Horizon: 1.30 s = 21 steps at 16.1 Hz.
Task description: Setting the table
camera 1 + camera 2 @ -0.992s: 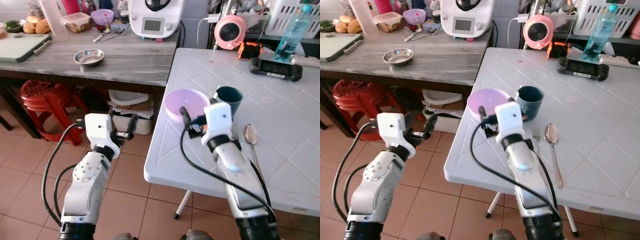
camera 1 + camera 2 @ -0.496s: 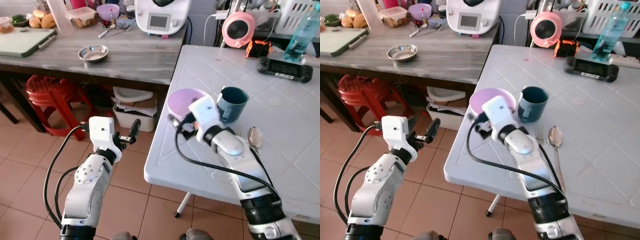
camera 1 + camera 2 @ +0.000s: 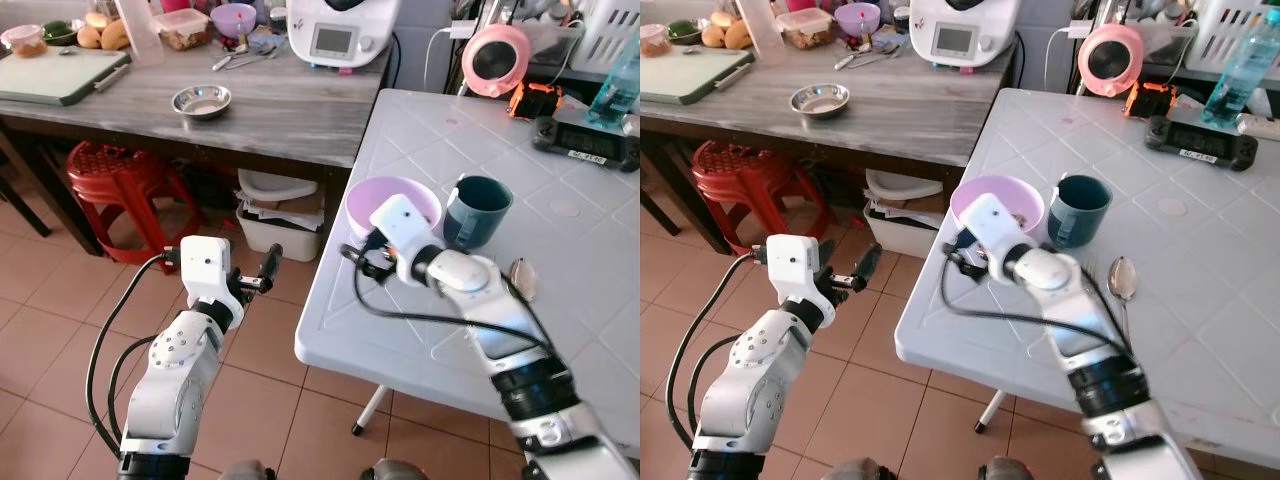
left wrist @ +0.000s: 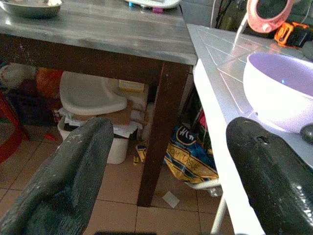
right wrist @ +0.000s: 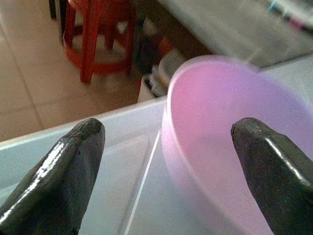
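The right gripper [image 3: 358, 258], fingers spread, sits against the purple bowl [image 3: 392, 205] at the white table's [image 3: 400, 330] corner. A teal mug [image 3: 477, 208] crowds the bowl's right side. Bare tabletop lies nearer the edge; a spoon [image 3: 1121, 280] lies beyond the arm.

From where I steer, my right arm hides the near rim of the purple bowl [image 3: 385, 200] and most of the spoon [image 3: 1122, 279] near the table's front edge. The right wrist view is blurred. The water bottle [image 3: 1243, 60] at the far right corner is cut off.
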Tool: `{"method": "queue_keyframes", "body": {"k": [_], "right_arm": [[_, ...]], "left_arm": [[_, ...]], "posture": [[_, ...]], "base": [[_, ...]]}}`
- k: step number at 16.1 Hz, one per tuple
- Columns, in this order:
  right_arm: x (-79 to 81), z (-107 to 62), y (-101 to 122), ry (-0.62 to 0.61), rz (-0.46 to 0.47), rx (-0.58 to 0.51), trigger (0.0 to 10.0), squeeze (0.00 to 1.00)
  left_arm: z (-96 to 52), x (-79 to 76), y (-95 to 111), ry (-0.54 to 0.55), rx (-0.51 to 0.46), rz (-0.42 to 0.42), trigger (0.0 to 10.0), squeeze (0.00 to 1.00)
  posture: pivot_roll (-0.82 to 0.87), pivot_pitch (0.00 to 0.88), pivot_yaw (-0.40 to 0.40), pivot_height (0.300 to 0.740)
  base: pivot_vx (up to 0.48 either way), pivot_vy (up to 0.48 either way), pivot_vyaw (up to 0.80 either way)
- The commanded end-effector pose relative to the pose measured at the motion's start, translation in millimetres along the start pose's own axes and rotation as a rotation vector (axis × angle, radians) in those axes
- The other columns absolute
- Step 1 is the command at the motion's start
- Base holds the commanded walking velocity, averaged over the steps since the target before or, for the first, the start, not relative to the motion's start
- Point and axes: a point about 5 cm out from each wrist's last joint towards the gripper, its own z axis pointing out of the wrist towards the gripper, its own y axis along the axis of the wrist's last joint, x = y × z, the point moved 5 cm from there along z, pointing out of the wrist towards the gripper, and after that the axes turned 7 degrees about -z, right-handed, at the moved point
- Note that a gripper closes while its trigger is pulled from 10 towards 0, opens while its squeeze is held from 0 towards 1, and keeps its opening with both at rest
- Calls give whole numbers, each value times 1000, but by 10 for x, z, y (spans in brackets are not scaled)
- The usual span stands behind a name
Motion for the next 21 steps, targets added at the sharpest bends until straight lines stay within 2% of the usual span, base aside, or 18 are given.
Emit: {"method": "queue_keyframes", "body": {"k": [1,3,4,5,6,8,13,17,21], "right_arm": [[-62,25,25,21,-8,11,10000,0],[-106,60,-2,49,-15,34,10000,0],[-126,74,-11,58,-20,41,6784,0],[-157,92,-27,70,-58,54,471,0],[-166,99,-51,95,-108,71,0,0],[-170,95,-88,125,-164,89,0,0],[-144,65,-224,228,-229,126,0,0],[-154,56,-224,242,-282,125,0,0],[-119,55,-208,260,-285,108,0,0]], "left_arm": [[12,-10,-15,1,22,13,10000,0],[18,-13,-28,3,29,14,10000,0],[19,-6,-41,7,36,15,10000,0],[19,4,-65,13,49,16,10000,0],[14,15,-106,19,70,17,10000,0],[11,18,-123,19,78,16,10000,0],[16,20,-142,19,90,6,10000,0],[20,20,-146,17,94,7,10000,0],[14,62,-156,37,100,-4,10000,0]], "posture": [[-54,0,40,740],[-54,0,34,740],[-53,0,32,740],[-51,0,30,740],[-51,0,29,740],[-52,0,29,740],[-53,0,31,740],[-49,0,32,740],[-45,0,29,740]], "base": [[0,0,0],[0,0,0],[0,0,0],[0,0,0],[0,0,0],[0,0,0],[0,0,0],[0,0,0],[0,0,0]]}}
